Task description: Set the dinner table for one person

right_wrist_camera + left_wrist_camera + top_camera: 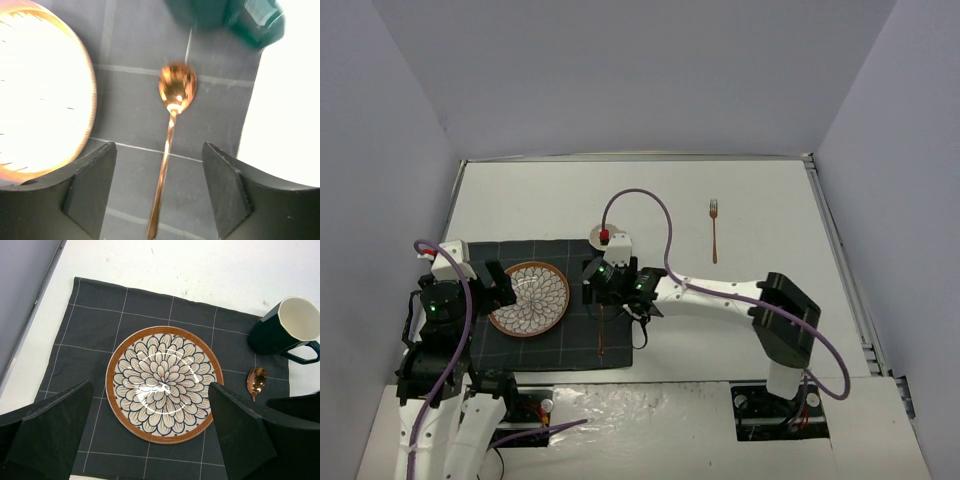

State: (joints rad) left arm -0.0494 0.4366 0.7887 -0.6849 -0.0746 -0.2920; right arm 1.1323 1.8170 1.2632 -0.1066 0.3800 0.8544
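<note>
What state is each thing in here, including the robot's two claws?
plate: flat on the placemat, empty.
mug: upright at the placemat's far right corner, looks empty.
spoon: lying on the placemat right of the plate, not gripped.
fork: lying on the bare dinner table.
left gripper: open, above the plate.
right gripper: open, astride the spoon handle.

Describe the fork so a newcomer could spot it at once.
On the white dinner table, look right of the dark placemat, toward the far side. The fork lies alone on bare tabletop, tines pointing away; the similar copper spoon lies on the placemat.
</note>
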